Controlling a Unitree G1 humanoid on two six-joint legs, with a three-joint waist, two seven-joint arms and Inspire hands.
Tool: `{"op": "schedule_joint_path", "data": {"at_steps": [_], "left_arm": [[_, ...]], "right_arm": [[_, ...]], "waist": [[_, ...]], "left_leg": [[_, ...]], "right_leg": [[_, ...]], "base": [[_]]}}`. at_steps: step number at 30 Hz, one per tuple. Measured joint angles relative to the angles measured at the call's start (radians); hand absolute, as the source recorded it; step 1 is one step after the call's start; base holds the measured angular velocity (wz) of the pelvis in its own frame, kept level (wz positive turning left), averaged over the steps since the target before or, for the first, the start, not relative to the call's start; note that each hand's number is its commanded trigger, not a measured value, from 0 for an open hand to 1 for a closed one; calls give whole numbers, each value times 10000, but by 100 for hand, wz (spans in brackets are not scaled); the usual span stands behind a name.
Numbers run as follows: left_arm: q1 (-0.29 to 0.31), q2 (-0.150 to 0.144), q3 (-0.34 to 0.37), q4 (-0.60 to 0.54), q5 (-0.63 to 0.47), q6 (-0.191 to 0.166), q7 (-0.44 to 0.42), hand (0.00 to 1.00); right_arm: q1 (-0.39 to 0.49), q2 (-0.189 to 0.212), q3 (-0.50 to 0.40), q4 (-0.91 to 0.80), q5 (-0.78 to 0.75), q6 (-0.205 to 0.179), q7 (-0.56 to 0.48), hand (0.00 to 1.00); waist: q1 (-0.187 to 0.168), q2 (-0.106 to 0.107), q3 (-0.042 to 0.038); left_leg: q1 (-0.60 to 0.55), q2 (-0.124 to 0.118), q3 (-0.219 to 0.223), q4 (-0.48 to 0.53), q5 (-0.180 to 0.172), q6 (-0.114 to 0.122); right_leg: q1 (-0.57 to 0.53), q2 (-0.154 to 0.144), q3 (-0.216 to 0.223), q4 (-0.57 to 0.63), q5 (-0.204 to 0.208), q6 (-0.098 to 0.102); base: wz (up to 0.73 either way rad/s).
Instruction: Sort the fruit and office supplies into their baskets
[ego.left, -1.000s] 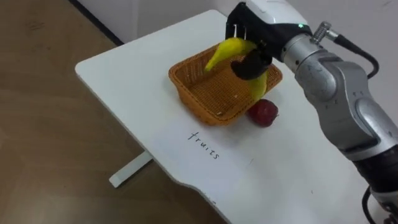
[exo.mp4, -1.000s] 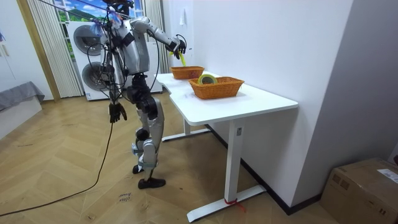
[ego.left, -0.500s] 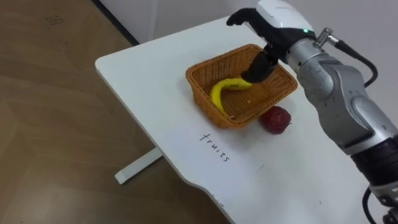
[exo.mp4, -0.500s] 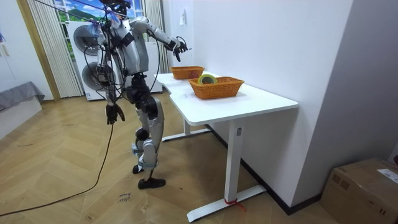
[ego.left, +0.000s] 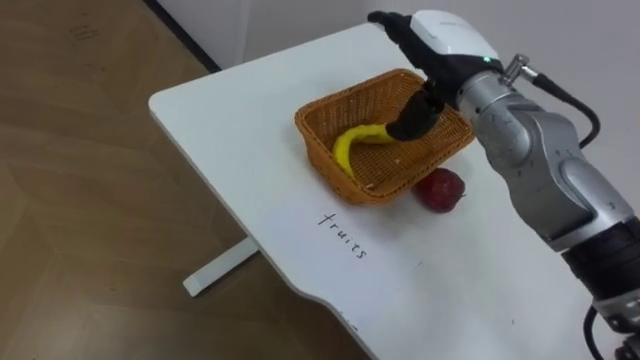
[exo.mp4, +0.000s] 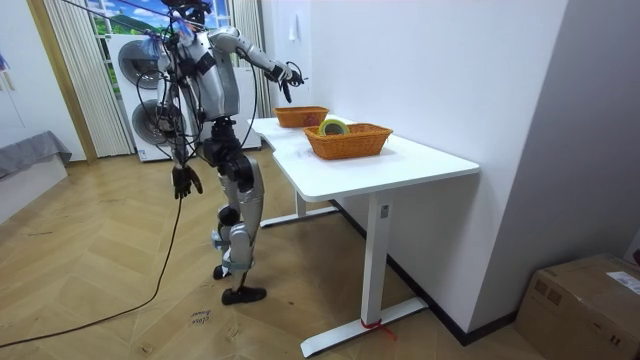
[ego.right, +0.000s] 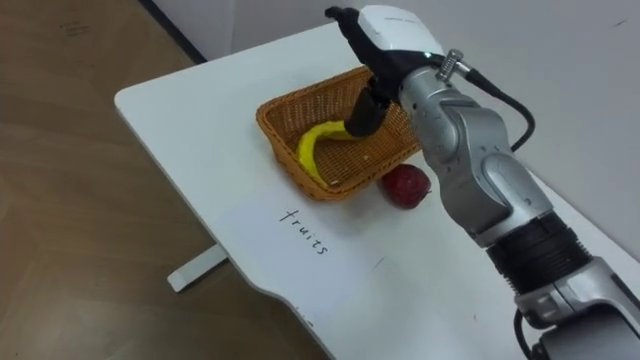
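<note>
The left eye view looks down on a white table (ego.left: 230, 110) with a woven wicker basket (ego.left: 322, 160) near its far side. A yellow banana (ego.left: 352, 138) lies curved inside the basket, resting on its bottom. The robot's right hand (ego.left: 445, 40) hovers over the basket's far right corner, fingers spread wide and holding nothing, its dark thumb pointing down just beside the banana's end. In the room view, the robot stands on a wood floor at the far end of the table, its right arm stretched out over the far basket, while its left hand (exo.mp4: 182, 181) hangs at its side, too small to make out. A second wicker basket (exo.mp4: 348, 142), nearer the camera, holds a round yellow-green item (exo.mp4: 333, 126). In the right eye view, a red apple (ego.right: 404, 186) sits on the table touching or just beside the first basket's near right wall, outside it. A handwritten label (ego.right: 305, 231) is on the tabletop in front of that basket.
</note>
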Motion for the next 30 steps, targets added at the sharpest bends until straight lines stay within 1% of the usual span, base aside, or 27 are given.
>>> {"op": "schedule_joint_path", "data": {"at_steps": [2,4,6,7,8,12,13,14,16,18,20,22,26,27,28,30], "left_arm": [[1,-3,-74,23,-124,-5,0,0],[-2,-11,-127,19,-121,-10,0,0],[-4,-15,-139,13,-111,-9,4,0],[-3,-15,-176,26,-110,-9,13,0],[3,-16,-190,40,-110,-9,28,0],[17,-26,-285,60,-109,14,45,0],[17,-72,-317,78,-110,20,44,0],[7,-119,-356,69,-110,35,44,0],[13,-190,-413,46,-109,96,44,0],[15,-240,-520,39,-109,146,44,0],[20,-338,-655,38,-102,189,44,0],[57,-420,-668,38,-103,233,44,0],[56,-428,-673,75,-92,384,13,0],[56,-428,-673,100,-92,393,12,0],[64,-431,-682,104,-82,425,10,0],[60,-454,-687,103,-78,430,11,0]], "right_arm": [[0,-5,-3,27,296,-94,-53,0],[0,-7,-3,28,435,-198,-127,0],[12,-32,-3,32,624,-290,-191,0],[13,-40,-4,32,710,-324,-264,0],[25,-45,-11,31,860,-375,-379,0],[28,-46,-161,62,1847,-503,-809,0],[28,-44,-250,125,2256,-519,-974,0],[29,-43,-347,235,2553,-567,-1153,0],[30,-42,-393,465,2894,-587,-1402,0],[30,-41,-420,659,3146,-593,-1611,0],[46,-23,-495,976,3280,-590,-1874,0],[58,-19,-615,1025,3333,-588,-2016,0],[462,69,-1386,1035,3624,-597,-2603,0],[517,89,-1467,1035,3666,-597,-2689,0],[621,143,-1639,1038,3823,-599,-2867,0],[711,161,-1694,1040,3983,-605,-3170,0]], "waist": [[-75,67,45],[-211,138,81],[-278,217,63],[-341,302,47],[-430,378,18],[-669,547,-70],[-739,603,-110],[-786,643,-134],[-768,697,-138],[-841,744,-155],[-1007,835,-184],[-1076,907,-202],[-1116,983,-227],[-1112,1001,-227],[-1123,1052,-219],[-1183,1150,-207]], "left_leg": [[-6,-3,-3,29,-2,2],[-38,-6,-10,66,-2,2],[-80,-4,7,95,-3,2],[-93,-7,11,111,-2,3],[-89,-12,35,115,0,5],[-50,-2,140,109,7,7],[-16,2,158,104,10,10],[27,11,231,102,13,13],[154,27,361,51,13,14],[161,31,376,61,13,14],[149,13,353,110,12,17],[148,7,353,112,15,22],[167,4,368,127,16,21],[173,6,368,127,17,21],[169,7,363,131,17,21],[140,14,361,132,19,24]], "right_leg": [[-3,8,163,2,0,0],[-15,4,155,5,0,0],[-67,-1,162,8,0,0],[-73,-7,168,8,0,0],[-68,-14,167,11,0,0],[-50,-13,181,12,0,0],[-25,-13,196,16,0,0],[-2,-12,251,12,0,0],[49,-3,433,10,0,0],[51,-6,438,13,0,-1],[61,-19,430,22,2,-3],[63,-27,432,30,3,-4],[101,-24,434,37,5,-7],[103,-24,441,38,5,-7],[101,-26,436,38,5,-7],[85,-35,427,37,5,-7]], "base": [[0],[0],[-4],[-4],[0],[-4],[-4],[-8],[-18],[-11],[0],[0],[2],[0],[0],[2]]}}
